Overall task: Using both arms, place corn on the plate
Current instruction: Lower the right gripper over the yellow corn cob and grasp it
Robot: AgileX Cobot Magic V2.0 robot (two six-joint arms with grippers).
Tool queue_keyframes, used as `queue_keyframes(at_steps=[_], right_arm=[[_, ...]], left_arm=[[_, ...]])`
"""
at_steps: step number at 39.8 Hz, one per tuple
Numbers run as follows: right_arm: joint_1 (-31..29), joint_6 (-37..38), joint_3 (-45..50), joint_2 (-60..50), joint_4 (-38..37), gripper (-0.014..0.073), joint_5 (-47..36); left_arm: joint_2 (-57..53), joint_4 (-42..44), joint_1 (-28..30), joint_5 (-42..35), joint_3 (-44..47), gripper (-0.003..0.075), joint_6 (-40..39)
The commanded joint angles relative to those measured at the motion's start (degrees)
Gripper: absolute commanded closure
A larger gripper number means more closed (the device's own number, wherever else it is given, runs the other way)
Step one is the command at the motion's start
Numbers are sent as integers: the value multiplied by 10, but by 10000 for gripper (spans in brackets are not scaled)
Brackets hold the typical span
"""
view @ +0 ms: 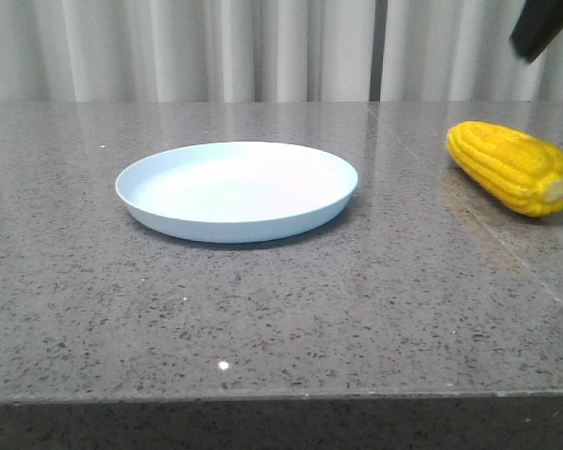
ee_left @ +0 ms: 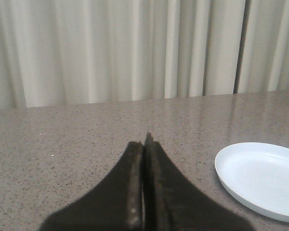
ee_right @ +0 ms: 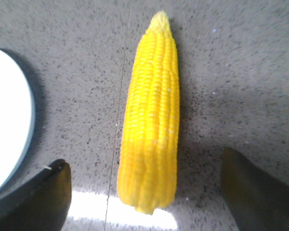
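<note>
On grey speckled table (view: pixel 263 309): plate (view: pixel 236 190), corn (view: pixel 513 167) apart; curtain (view: pixel 216 47) behind.

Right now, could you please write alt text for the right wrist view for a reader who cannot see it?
A yellow corn lies on a speckled grey table, between the open right gripper fingers. The rim of a pale blue plate shows at one edge.

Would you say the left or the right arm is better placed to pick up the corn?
Right. The right hand hangs open directly over the corn, fingers on either side. The left hand is shut, away from it.
</note>
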Motion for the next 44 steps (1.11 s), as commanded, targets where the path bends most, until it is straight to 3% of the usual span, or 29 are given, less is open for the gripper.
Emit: queue_keyframes(at_steps=[1,17,22,25,32,35,44], right_arm=[[1,-4,-38,40,7,-50,-16],[1,-4,-65,138,7,-40,-16],[1,-4,-65,139,8,92,-16],[1,-4,-65,139,13,243,-16],[1,-4,-67,139,29,482,-20],[1,-4,-72,136,30,526,-14],[14,22,-130,125,27,526,65]], left_arm=[[6,0,2,-49,-15,741,0],[6,0,2,-49,-15,741,0],[6,0,2,-49,-15,741,0],[6,0,2,-49,-15,741,0],[6,0,2,-49,-15,741,0],[6,0,2,-49,-15,741,0],[6,0,2,-49,-15,741,0]])
